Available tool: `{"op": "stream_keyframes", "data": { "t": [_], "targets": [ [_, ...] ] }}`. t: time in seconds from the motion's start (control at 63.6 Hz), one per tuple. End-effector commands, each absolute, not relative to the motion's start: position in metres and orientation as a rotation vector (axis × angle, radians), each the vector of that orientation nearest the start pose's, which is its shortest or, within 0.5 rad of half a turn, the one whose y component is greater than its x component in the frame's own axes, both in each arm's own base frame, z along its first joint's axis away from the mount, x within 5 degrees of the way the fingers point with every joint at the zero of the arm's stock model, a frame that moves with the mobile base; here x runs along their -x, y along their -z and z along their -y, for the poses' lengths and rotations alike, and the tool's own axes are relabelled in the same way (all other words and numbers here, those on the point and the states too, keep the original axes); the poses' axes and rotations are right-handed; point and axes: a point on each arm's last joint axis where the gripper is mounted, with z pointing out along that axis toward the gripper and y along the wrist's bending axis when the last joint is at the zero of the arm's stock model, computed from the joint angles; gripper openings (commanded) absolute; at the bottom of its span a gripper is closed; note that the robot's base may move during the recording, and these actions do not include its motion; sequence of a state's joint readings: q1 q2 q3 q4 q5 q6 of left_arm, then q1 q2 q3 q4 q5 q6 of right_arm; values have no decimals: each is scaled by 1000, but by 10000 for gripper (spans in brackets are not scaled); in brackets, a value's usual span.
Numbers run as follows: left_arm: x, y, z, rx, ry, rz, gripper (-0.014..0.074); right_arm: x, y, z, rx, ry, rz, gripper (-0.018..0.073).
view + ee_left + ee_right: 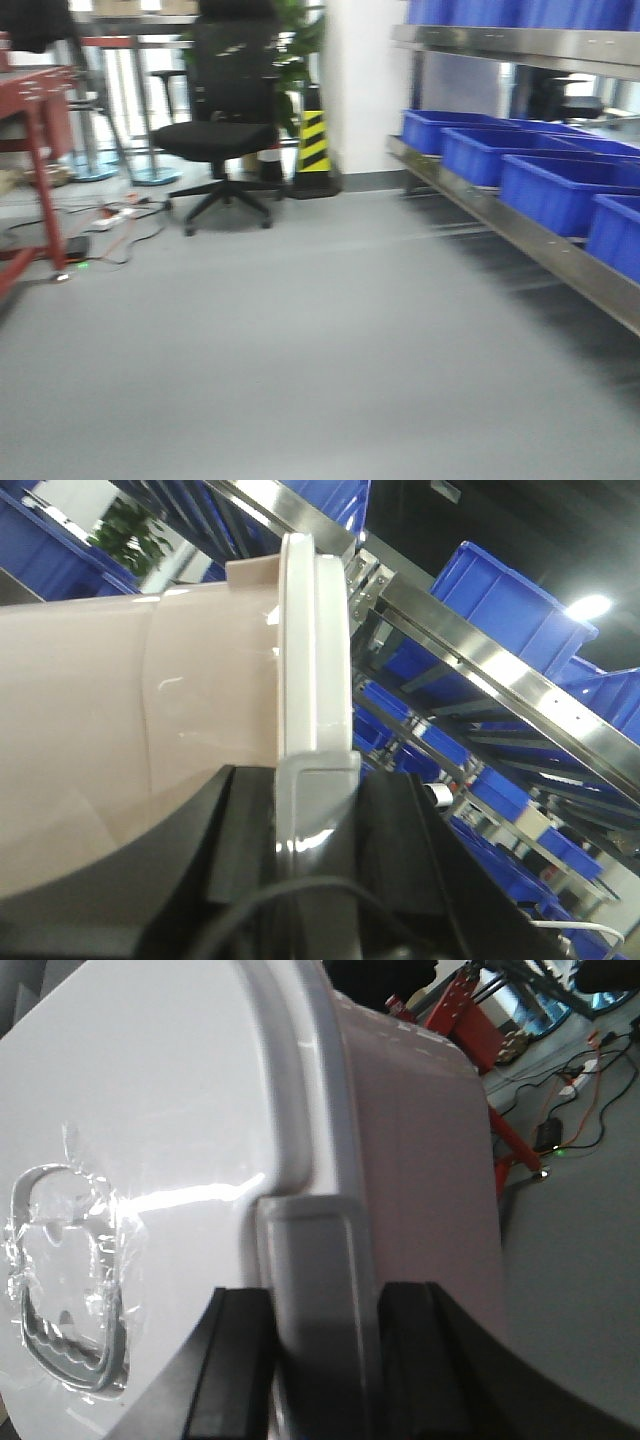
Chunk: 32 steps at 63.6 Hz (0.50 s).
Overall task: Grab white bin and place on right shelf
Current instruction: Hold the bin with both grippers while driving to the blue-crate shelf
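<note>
Two pincers, one load.

Right shelf [540, 258]: steel rack along the right of the front view, with blue bins [560, 190] standing in a row on its lower level. No free slot shows, and the upper level is cut off at the frame edge.

White bin [120, 730]: carried between the arms, off the floor [300, 380] and near the rack. It is out of the front view altogether. Judgement: thin-walled plastic, stiff at the rim, flexible on the broad sides and glossy, so slippery. It looks light when empty, but the contents are unseen, so the weight is unknown. It is bulky enough to need both arms kept level.

Lid [150, 1110]: white and seated on the rim. It is probably held only by its clips, so a hard squeeze or a twist could pop it.

Latch tab [318, 780]: the best purchase, being thick and square-edged. The left pincer [315, 815] is clamped across it, one jaw on each side. The right pincer [322, 1335] grips the matching tab at the opposite end in the same way.

Carry handle [70, 1280]: moulded into the lid under crinkled clear film. It is not used.

Hidden:
- the bin's base and far side
- both fingertip contact faces
- the gap between bin and rack

The front view is motion-blurred. Office chair [225, 130] and red frame [40, 150] stand well apart on the left.
</note>
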<state>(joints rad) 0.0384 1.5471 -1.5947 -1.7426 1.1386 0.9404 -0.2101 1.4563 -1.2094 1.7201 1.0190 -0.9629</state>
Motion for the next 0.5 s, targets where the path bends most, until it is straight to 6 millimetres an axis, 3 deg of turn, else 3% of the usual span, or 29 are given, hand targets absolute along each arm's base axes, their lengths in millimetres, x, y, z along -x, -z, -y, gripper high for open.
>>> {"op": "stream_keyframes", "data": {
  "t": [0.0, 0.487],
  "targets": [
    [-277, -510, 81, -614, 1543, -1304, -126, -298, -433, -17, -8, -1416, -1457, 93],
    [-278, -510, 81, -603, 1537, -1305, -126, -299, -433, -17, -13, -1412, -1458, 93]
  ]
}}
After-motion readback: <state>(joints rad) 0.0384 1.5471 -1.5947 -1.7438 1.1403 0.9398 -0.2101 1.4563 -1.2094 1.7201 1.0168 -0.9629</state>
